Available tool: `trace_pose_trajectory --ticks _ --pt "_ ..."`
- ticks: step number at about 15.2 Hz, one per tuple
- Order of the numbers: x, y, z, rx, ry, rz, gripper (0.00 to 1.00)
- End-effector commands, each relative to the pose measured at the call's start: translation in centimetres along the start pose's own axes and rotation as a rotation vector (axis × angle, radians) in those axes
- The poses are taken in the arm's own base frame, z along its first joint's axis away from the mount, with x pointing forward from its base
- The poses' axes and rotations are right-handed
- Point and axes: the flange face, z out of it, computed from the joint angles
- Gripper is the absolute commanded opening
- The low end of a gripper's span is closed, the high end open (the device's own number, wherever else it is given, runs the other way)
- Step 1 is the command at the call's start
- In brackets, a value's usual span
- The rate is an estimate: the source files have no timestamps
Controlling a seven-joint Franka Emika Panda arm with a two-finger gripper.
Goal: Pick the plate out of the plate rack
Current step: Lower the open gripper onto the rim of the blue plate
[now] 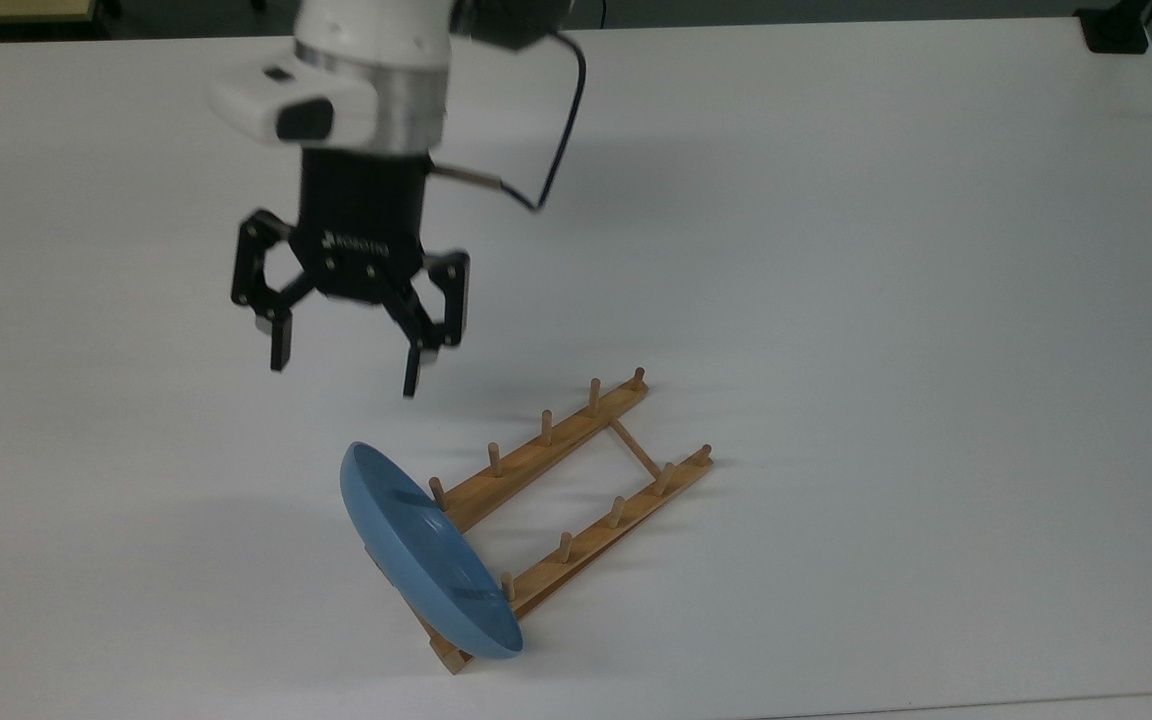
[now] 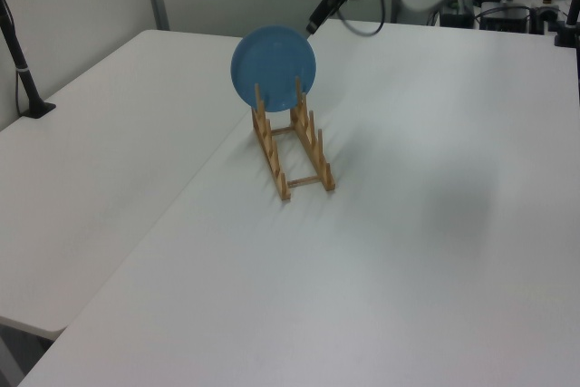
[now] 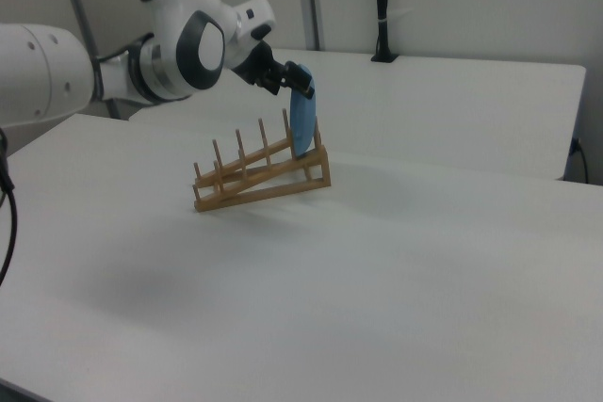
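Note:
A light-blue plate [image 1: 416,545] stands on edge in the end slot of the wooden plate rack [image 1: 576,500], at the rack's lower-left end in the top view. The left view shows the plate [image 2: 273,65] face-on above the rack [image 2: 292,147]. In the right view the plate [image 3: 301,123] stands edge-on at the right end of the rack [image 3: 264,181]. My gripper [image 1: 344,372] hangs open and empty above the table, up and to the left of the plate in the top view. Seen in the left view, the gripper [image 2: 317,21] is just beside the plate's upper right rim.
The rack sits on a wide white table [image 1: 836,250]. A black cable [image 1: 561,130] trails from the arm's wrist. A second white table [image 2: 100,160] adjoins on the left view's left, with a black post [image 2: 23,70] at its edge.

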Motion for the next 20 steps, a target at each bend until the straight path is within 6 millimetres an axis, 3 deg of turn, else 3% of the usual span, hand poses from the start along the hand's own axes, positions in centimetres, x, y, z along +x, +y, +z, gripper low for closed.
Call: trace_pose_trajectory --ticks 1,9,11,15,20 --pt "-0.2 -1.5 1.6 -0.069 0.051 0.076 0.96" --pt "-0.3 -1.9 3.5 -0.080 0.093 0.141 0.81" --pt "0.4 -1.8 3.8 -0.080 0.109 0.179 0.79" --pt "1.9 -1.6 3.2 -0.074 0.147 0.274 0.82" --pt "0.8 -2.2 6.0 -0.104 0.137 0.225 0.76"
